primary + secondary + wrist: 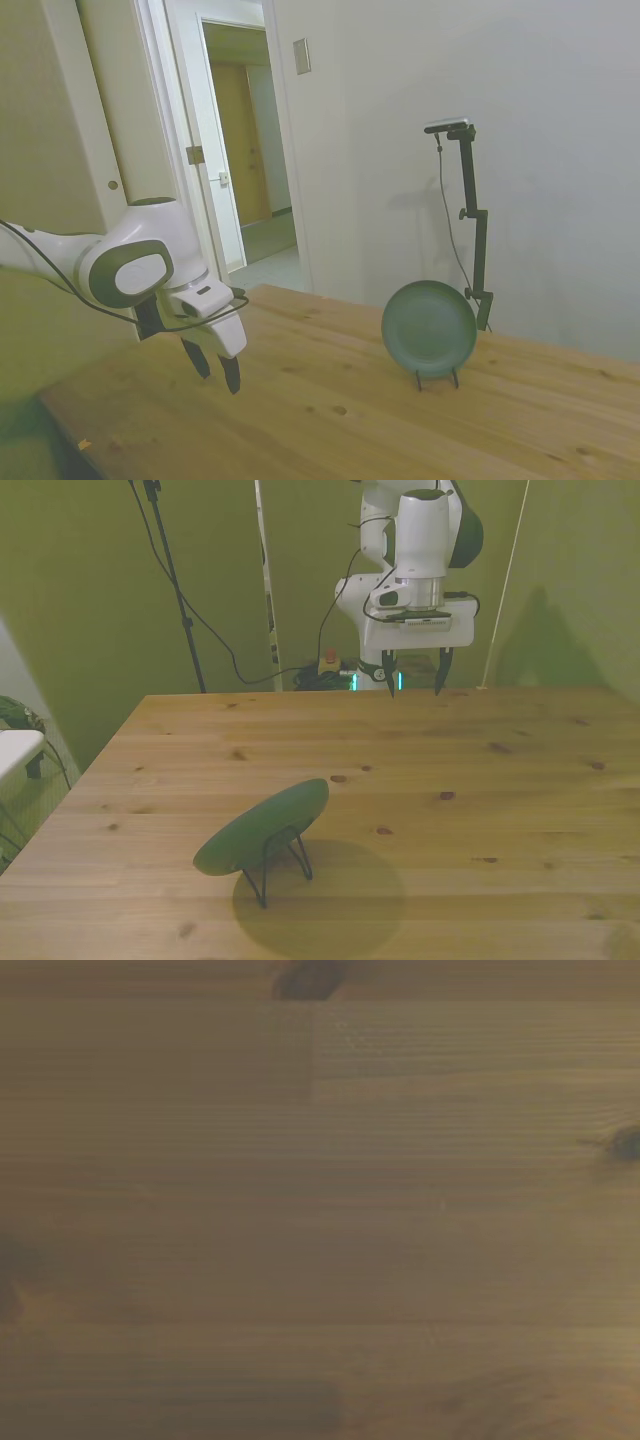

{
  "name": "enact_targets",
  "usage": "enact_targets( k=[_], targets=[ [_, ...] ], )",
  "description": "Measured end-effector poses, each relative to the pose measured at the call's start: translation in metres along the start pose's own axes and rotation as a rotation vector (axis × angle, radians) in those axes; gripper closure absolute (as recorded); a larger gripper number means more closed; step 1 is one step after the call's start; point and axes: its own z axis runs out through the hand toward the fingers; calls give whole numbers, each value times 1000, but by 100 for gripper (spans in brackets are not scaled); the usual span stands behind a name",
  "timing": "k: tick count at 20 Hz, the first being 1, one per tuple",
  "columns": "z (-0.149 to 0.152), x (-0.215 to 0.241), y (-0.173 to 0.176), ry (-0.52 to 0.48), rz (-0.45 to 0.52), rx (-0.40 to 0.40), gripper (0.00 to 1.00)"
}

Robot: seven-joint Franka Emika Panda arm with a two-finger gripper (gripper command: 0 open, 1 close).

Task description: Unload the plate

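Now my hand (412, 685) hangs over the far part of the bench (480, 810), fingers pointing down and spread apart, with nothing between them. It is released, ready but empty. Under it my wrist camera sees only bare wood with a few dark knots, so nothing lies below me.

The plate (429, 328) is well apart from my hand, toward the near side of the bench in the front view, on that view's left. It does not lie flat. It stands on its edge, leaning back on a thin black wire stand (281, 860), so one face looks up and out. In the side view I see this round green face turned toward the camera, with the two small feet of the stand under it.

I think the plate is kept like this so that its rim is free to take. To unload it, I judge I must come across the bench, turn my fingers to meet the upper rim, and lift it out of the stand. The stand looks light, so it may tip or come along.
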Motion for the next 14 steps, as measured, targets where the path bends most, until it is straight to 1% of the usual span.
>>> enact_targets(
  k=[2,3,6,8,10,14],
  targets=[
    [1,2,3,-10,2,-4,0],
    [-2,10,6,0,19,10,0],
    [-36,65,26,80,110,93,0],
    [-52,97,34,120,140,126,0],
    [-59,123,31,159,152,153,0],
    [-63,175,25,221,174,186,0]
  ],
)
